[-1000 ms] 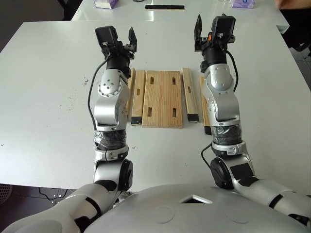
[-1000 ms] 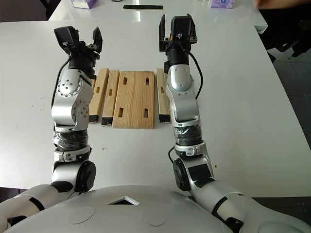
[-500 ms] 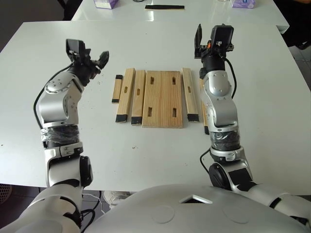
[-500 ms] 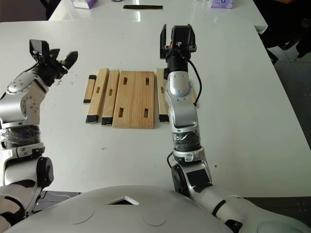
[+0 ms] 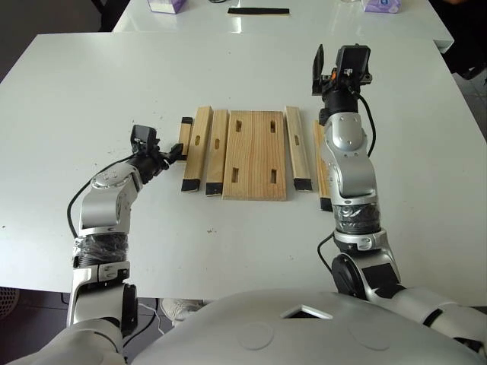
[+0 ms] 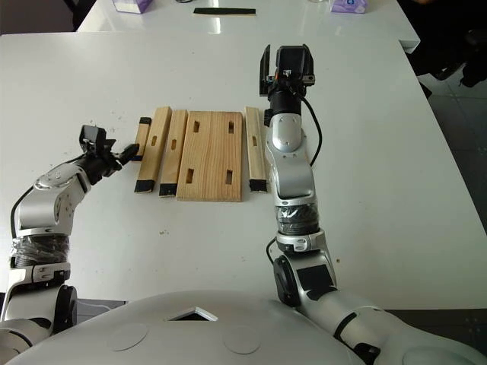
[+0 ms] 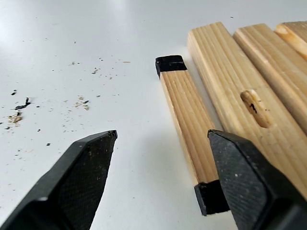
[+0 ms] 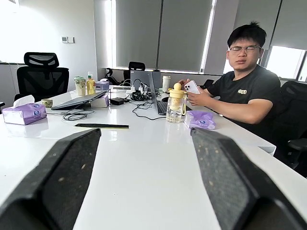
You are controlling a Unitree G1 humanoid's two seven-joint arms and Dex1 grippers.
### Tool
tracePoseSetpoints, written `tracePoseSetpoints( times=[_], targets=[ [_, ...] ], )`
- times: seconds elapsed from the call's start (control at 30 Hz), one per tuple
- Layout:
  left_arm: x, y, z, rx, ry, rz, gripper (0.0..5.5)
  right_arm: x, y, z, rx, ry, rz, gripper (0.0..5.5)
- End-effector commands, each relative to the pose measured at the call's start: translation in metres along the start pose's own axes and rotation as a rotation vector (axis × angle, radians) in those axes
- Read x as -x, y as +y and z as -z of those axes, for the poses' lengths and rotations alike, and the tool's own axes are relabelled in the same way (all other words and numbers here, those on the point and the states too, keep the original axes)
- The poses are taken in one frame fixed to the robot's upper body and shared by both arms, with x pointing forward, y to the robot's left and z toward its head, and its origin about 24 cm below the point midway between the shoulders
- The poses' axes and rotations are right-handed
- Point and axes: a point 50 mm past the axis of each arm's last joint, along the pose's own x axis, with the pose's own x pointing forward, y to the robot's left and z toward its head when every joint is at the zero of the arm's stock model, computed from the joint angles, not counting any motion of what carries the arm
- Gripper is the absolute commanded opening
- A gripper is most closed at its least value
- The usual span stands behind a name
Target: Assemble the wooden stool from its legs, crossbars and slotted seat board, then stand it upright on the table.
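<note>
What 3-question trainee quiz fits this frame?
1. True or false: the fingers of the left gripper are shut on the short crossbar.
2. Which piece lies in the middle of the row? A) slotted seat board B) short crossbar C) leg
3. Fill in: the fingers of the right gripper are ____.
Key: 1 false, they are open. 2 A. 3 open.
</note>
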Motion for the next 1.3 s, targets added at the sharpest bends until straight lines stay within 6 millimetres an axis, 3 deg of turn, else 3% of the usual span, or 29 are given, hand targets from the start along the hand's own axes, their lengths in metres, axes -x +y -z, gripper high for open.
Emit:
tracePoseSetpoints(
  times=[0.03,0.63,0.9,1.3],
  targets=[
    [0.003,-0.004,0.001,-0.01,0.007,0.021,3.51,0.002,0.0,0.006,0.012,0.012,0.005,3.47],
    [0.009,-0.014,0.018,-0.031,0.094,0.055,3.51,0.005,-0.002,0.017,0.024,0.032,0.025,3.47],
    [0.009,-0.017,0.013,-0.06,0.081,0.043,3.51,0.008,-0.002,0.019,0.025,0.038,0.036,3.47],
    [0.001,-0.025,0.018,-0.042,0.107,-0.014,1.64,0.007,-0.002,0.022,0.027,0.042,0.04,3.45]
  ],
)
